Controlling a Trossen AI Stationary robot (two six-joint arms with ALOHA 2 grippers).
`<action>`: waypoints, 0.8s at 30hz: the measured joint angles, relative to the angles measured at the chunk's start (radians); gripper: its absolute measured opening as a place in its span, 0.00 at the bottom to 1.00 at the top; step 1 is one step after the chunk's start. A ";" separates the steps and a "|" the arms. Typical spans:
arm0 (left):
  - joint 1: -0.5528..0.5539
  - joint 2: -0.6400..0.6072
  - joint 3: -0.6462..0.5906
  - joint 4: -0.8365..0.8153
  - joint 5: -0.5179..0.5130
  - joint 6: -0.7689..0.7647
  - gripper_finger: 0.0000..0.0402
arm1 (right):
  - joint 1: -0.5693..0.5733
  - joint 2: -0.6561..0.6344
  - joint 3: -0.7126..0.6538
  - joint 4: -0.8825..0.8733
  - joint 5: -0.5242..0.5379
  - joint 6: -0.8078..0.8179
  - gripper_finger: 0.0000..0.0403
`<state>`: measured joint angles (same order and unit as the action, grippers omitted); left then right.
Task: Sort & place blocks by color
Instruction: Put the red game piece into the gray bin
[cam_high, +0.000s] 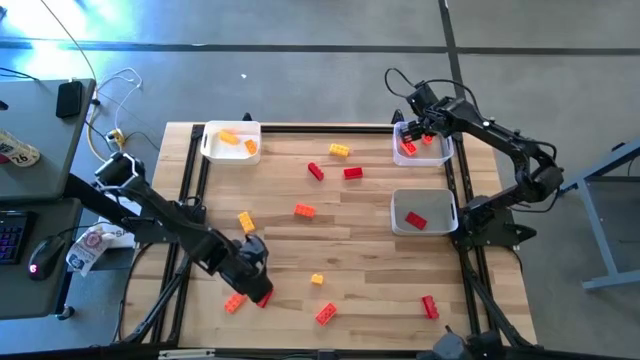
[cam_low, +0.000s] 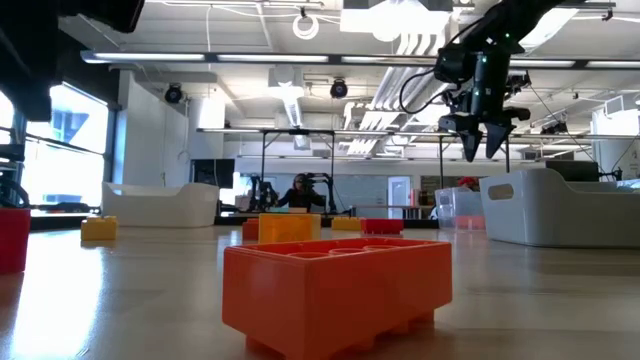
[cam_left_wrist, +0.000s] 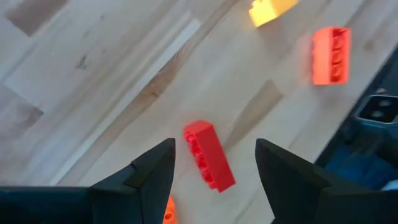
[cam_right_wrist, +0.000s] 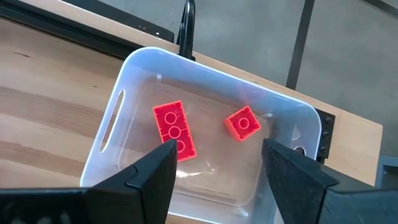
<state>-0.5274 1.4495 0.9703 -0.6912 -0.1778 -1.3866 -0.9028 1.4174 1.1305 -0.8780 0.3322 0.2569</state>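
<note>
My left gripper (cam_high: 258, 287) hangs open near the table's near-left part. In the left wrist view its fingers (cam_left_wrist: 214, 168) stand on either side of a red block (cam_left_wrist: 209, 155) that lies flat on the wood, and they do not touch it. An orange block (cam_high: 234, 302) lies just beside it. My right gripper (cam_high: 415, 135) is open above the far-right tray (cam_high: 445, 150). Two orange blocks (cam_right_wrist: 174, 129) (cam_right_wrist: 243, 122) lie on that tray's floor below its fingers (cam_right_wrist: 214, 171). Nothing is held.
The far-left tray (cam_high: 210, 150) holds yellow blocks. The right-middle tray (cam_high: 400, 200) holds one red block (cam_high: 416, 220). Loose blocks lie scattered: yellow (cam_high: 339, 151), red (cam_high: 352, 173), orange (cam_high: 304, 210), yellow (cam_high: 246, 221), orange (cam_high: 326, 314), red (cam_high: 430, 307). A black frame borders the table.
</note>
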 joint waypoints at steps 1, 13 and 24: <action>-0.005 0.014 0.000 -0.001 0.002 -0.012 0.52 | 0.000 0.000 0.000 0.000 -0.001 0.000 0.55; -0.046 0.128 0.000 0.076 0.013 -0.069 0.52 | 0.000 0.000 0.000 0.003 -0.003 0.005 0.55; -0.046 0.218 0.000 0.135 0.045 -0.059 0.52 | 0.000 0.000 0.000 0.000 -0.036 0.015 0.55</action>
<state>-0.5732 1.6675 0.9703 -0.5564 -0.1332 -1.4454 -0.9024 1.4178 1.1305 -0.8776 0.2958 0.2722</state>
